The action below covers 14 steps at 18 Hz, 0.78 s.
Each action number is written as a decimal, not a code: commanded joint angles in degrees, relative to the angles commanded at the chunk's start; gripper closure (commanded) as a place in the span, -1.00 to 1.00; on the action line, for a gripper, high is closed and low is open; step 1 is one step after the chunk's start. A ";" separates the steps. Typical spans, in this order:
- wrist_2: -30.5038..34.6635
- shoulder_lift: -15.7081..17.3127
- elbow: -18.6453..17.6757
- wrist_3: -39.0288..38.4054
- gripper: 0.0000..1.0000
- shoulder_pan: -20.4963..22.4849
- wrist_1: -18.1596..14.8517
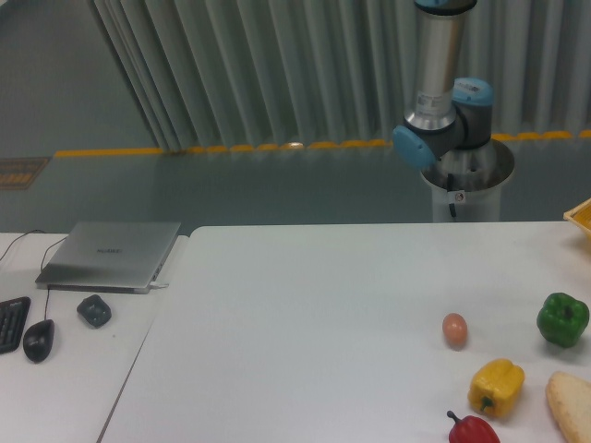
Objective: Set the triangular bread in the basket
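Observation:
The triangular bread (572, 407) is a pale tan crusty piece at the table's lower right corner, partly cut off by the frame edge. A corner of the yellow-orange basket (581, 216) shows at the right edge, farther back on the table. Only the arm's base and lower joints (445, 120) show behind the table's far edge. The gripper is out of view.
A green pepper (563, 319), a yellow pepper (496, 388), a red pepper (473, 430) and a small brown egg (454, 329) lie near the bread. On the left table sit a laptop (113, 255), a mouse (38, 341), a keyboard edge (10, 323) and a small dark object (94, 310).

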 joint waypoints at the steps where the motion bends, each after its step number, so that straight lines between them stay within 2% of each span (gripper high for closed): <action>1: 0.00 -0.09 0.00 0.00 -1.00 0.00 0.00; 7: -0.26 -0.61 -0.70 -1.49 -1.00 -1.14 0.00; 10: -0.35 -0.44 -2.37 -6.32 -1.00 -1.06 2.63; 14: -0.35 -0.26 -3.25 -6.94 -1.00 -1.14 2.90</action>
